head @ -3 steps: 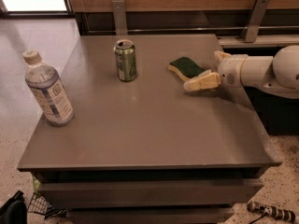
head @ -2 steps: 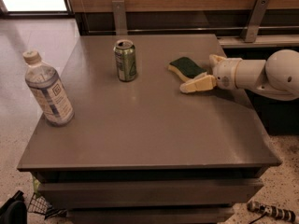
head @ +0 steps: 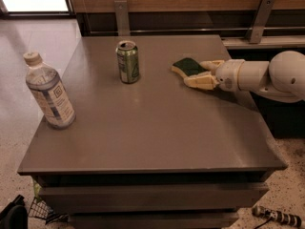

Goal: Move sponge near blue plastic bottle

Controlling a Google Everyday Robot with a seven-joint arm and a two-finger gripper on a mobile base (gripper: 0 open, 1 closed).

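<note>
The sponge point(head: 187, 66) is lying on the table's point(head: 143, 128) far right, well apart from the blue plastic bottle point(head: 47, 92) at the left edge, while my gripper point(head: 204, 73) is straddling its end with jaws spread, not yet lifting.

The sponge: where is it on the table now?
In the camera view the sponge lies at the far right of the table, right of the green can, at the tip of the gripper; the blue plastic bottle stands at the left edge.
</note>
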